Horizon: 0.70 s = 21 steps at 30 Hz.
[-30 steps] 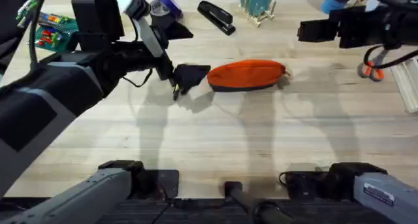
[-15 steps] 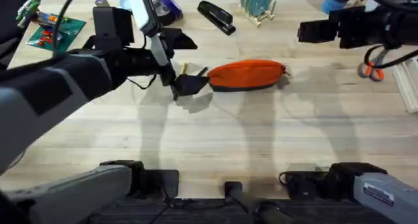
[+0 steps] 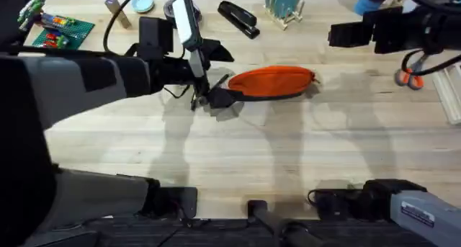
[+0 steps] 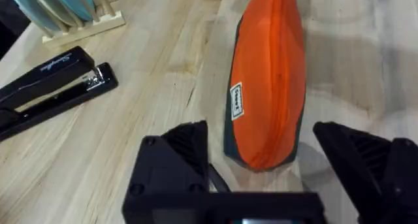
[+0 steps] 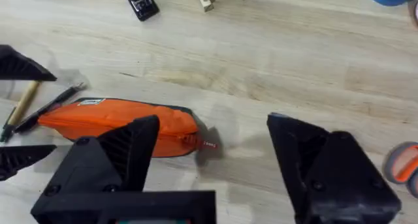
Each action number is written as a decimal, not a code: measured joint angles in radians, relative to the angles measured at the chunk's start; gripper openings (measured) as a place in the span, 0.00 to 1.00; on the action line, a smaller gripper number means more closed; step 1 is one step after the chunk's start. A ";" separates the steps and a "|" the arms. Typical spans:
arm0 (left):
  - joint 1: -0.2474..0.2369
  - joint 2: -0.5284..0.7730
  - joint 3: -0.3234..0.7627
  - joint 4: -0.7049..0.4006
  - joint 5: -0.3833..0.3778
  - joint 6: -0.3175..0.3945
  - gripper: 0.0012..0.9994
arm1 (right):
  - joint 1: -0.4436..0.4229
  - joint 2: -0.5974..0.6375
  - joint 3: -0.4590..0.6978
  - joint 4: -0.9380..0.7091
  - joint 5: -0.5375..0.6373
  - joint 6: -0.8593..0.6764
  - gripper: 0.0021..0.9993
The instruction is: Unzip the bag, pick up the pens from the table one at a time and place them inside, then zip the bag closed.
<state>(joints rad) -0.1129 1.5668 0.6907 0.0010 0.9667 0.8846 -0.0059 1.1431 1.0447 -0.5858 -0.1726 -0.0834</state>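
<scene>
The orange bag (image 3: 272, 83) lies on the table (image 3: 238, 153) with its zipper shut and the pull (image 5: 208, 144) at its right end. My left gripper (image 3: 220, 96) is low at the bag's left end and open. In the left wrist view the bag's end (image 4: 268, 100) lies between the wide-spread fingers (image 4: 179, 162) of my left gripper (image 4: 261, 142). Two pens, one tan (image 5: 23, 105) and one black (image 5: 51, 106), lie just beyond that end. My right gripper (image 3: 346, 34) hangs high at the back right; the right wrist view shows my right gripper (image 5: 212, 129) open and holding nothing.
A black stapler (image 3: 238, 19) and a wooden rack of blue-green discs (image 3: 283, 6) stand at the back. Orange-handled scissors (image 3: 410, 78) lie at the right. A green board (image 3: 56, 31) with small parts sits at the back left.
My left gripper has moved right and now straddles the bag's left end. The right arm and the bag have not moved.
</scene>
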 joint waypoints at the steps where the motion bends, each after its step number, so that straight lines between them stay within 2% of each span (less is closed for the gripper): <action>1: -0.001 0.008 0.000 0.008 0.000 0.000 0.96 | 0.000 0.000 0.000 0.000 0.000 0.000 1.00; 5: -0.004 0.025 0.000 0.021 0.001 0.000 0.88 | 0.000 0.000 0.000 0.000 0.000 0.000 1.00; 8: -0.008 0.026 0.000 0.029 0.002 0.001 0.73 | 0.000 0.000 0.000 0.000 0.000 0.000 1.00; 9: -0.009 0.026 0.000 0.033 0.003 0.000 0.66 | 0.000 0.000 0.000 0.000 0.000 0.000 1.00; 12: -0.012 0.026 0.000 0.038 0.005 0.002 0.34 | 0.000 0.000 0.000 0.000 0.000 0.000 1.00; 15: -0.016 0.026 0.000 0.037 0.010 0.004 0.16 | 0.000 0.000 0.000 0.000 0.000 0.000 1.00; 18: -0.016 0.026 0.000 0.037 0.012 0.003 0.07 | 0.000 0.000 0.000 -0.001 0.000 0.000 1.00; 21: -0.016 0.026 0.000 0.037 0.013 0.003 0.04 | 0.000 0.000 0.000 -0.018 0.000 0.000 1.00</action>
<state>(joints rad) -0.1287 1.5925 0.6910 0.0376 0.9794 0.8875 -0.0059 1.1431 1.0447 -0.6042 -0.1726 -0.0834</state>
